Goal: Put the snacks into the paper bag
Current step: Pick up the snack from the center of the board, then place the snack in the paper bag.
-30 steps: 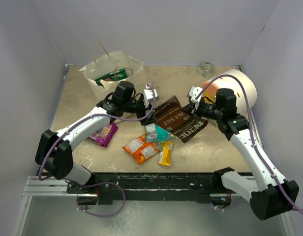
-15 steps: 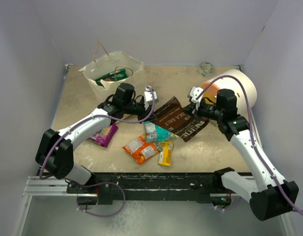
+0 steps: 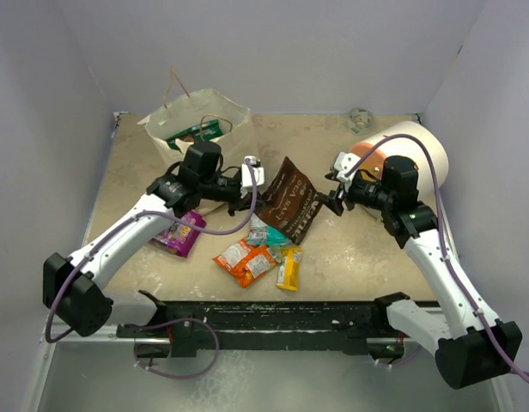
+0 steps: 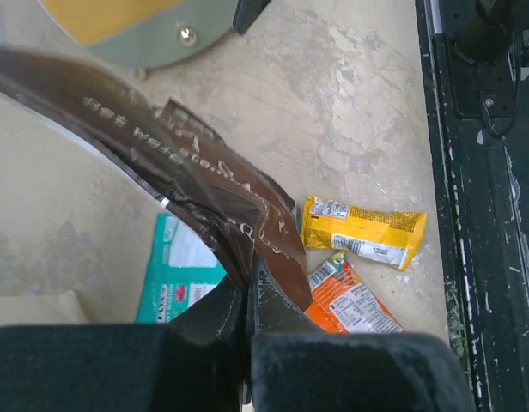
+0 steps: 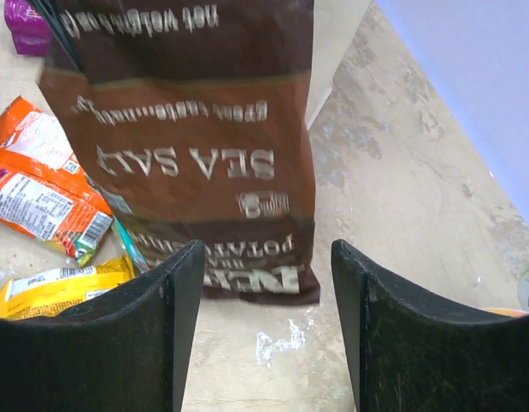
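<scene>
Right now your left gripper [image 4: 250,296] is clenched on one edge of the brown snack bag [image 3: 288,199], and the wrist view shows the film creased and bunched just ahead of the fingers. The rest of the packet is off the table and slopes away from that pinch toward your right gripper [image 3: 332,203]. That one is spread wide, with the packet's lower seam lying just in front of the gap between its fingers [image 5: 174,318] and apparently touching neither of them.

The paper bag [image 3: 174,154] stands behind your left fingers, on the opposite side from the packet they hold, its mouth open and a green packet [image 3: 198,133] already inside. I'd say the step in hand is the carry.

- The grip is on an edge only, so the packet will probably swing. Turn the wrist slowly.
- Raise the trailing end above the paper rim before you cross it, or it may fold the wall inward.
- Watch the thin handles [image 3: 180,86] above the mouth, which could snag the film.
- Leave your right fingers released and draw them back so the seam doesn't drag across them.
- Let go only when most of the packet is below the rim.

Below and beside your left fingers lie the teal pouch [image 4: 179,262], yellow bar [image 4: 363,232] and orange pouches [image 3: 246,260]. Stay clear of them.
</scene>
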You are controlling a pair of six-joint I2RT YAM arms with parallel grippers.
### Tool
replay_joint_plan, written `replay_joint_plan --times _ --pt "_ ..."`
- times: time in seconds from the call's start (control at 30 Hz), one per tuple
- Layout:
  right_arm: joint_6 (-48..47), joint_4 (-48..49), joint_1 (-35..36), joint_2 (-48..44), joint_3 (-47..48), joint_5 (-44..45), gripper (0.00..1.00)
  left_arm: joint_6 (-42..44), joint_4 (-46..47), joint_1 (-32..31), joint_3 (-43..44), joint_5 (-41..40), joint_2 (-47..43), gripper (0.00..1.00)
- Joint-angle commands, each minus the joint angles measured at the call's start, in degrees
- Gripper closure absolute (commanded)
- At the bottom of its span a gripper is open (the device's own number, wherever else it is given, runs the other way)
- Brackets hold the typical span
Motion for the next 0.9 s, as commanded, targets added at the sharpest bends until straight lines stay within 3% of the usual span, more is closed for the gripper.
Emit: replay_joint_plan --times 0.0,0.67,0.87 --pt "-1.0 0.9 -0.6 -0.9 1.5 -0.3 0.36 7.2 -5.5 0.2 7.1 1.5 -4.9 1.0" --pt "-1.1 1.6 -2.3 -0.2 1.4 1.7 0.33 20.6 -33.1 4.6 29.9 -18.1 -12.2 0.99" --pt "-1.2 1.6 -2.4 0.8 1.3 1.9 0.32 23.7 -41.7 9.1 37.2 -19.5 -14.3 0.98"
